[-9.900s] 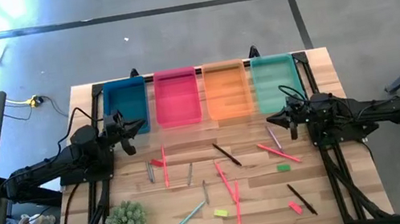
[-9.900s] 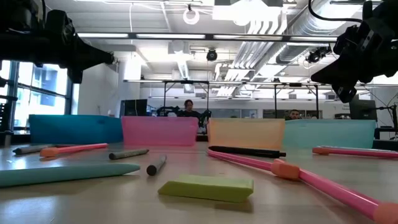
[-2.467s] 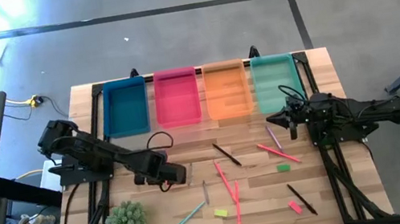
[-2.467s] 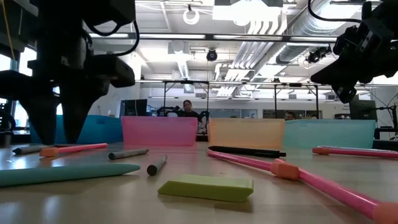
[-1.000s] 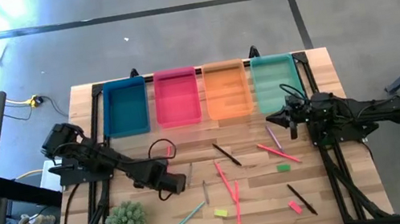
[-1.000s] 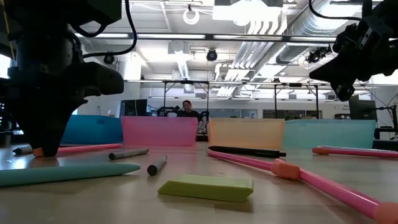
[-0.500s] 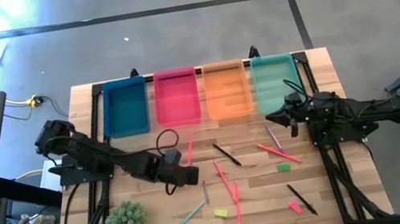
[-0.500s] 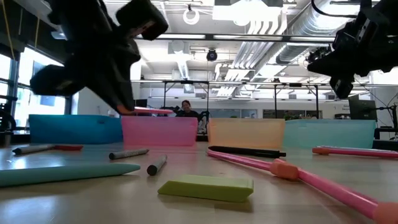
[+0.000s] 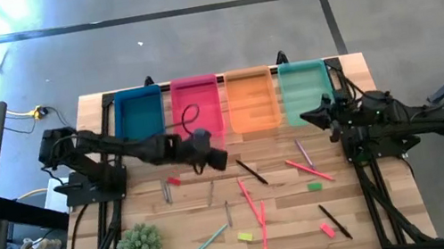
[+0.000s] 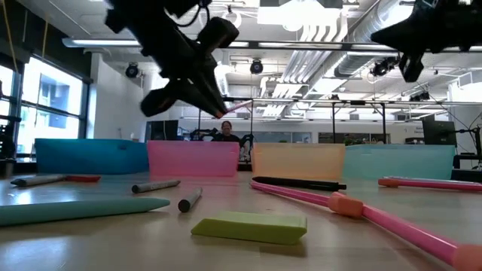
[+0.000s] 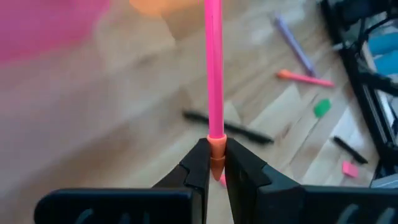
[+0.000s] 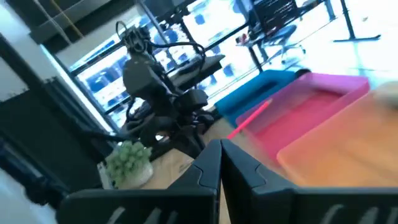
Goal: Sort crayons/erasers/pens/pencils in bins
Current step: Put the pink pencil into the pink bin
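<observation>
Pinching a long slim pink pencil (image 11: 214, 68), left gripper (image 11: 212, 163) clamped, translucent pink bin (image 9: 197, 109) nearby, right gripper (image 12: 219, 160) closed, empty.

grey concrete floor (image 9: 190, 39) surrounds the wooden table (image 9: 363, 101); ceiling pipes (image 10: 324, 30) upper right, bright windows (image 10: 45, 105) at left.

The long thin pink stick (image 11: 213, 68) runs off the left wrist picture's top edge, the pink translucent plastic bin (image 11: 43, 28) there is a blur, and from above the left claw (image 9: 215, 159) hides that stick's gripped end.
</observation>
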Controlling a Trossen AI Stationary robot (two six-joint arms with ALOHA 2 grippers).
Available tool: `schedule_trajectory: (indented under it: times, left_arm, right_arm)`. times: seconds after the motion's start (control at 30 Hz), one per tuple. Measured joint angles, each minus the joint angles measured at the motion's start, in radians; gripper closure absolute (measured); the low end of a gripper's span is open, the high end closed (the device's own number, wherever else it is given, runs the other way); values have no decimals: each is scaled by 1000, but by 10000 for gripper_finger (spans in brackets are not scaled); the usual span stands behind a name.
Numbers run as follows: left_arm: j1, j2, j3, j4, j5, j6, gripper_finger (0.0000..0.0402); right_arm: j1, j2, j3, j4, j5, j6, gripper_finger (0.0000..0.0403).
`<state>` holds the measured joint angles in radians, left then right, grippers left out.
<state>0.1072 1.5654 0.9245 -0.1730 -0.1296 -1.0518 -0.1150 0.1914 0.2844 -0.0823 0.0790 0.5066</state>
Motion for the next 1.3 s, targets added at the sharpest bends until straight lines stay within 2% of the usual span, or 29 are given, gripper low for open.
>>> schedule_trajectory:
  times: [0.1,0.37,0.5,0.67,0.77,0.9,1.07,1.3]
  left_arm:
    - [87,-32,0,2,43,94,378]
    - [306,-128,3,-42,38,245,378]
    - [404,-148,5,-55,63,312,378]
    - [494,-151,114,-229,86,430,378]
    - [516,-150,185,-324,36,489,378]
    - [524,-149,216,-384,5,500,378]
    - [503,-115,217,-416,48,463,378]
    - [460,-2,216,-442,77,461,378]
  right_arm:
    - [0,45,46,-21,52,-16,402]
    - [0,192,128,-79,79,-17,402]
    - [0,256,155,-106,133,-18,402]
    - [-3,318,179,-121,182,-18,402]
    - [-3,346,180,-122,190,-18,402]
    - [-3,379,180,-166,192,2,402]
    - [-3,415,179,-241,192,71,402]
    - [-3,445,178,-254,192,70,402]
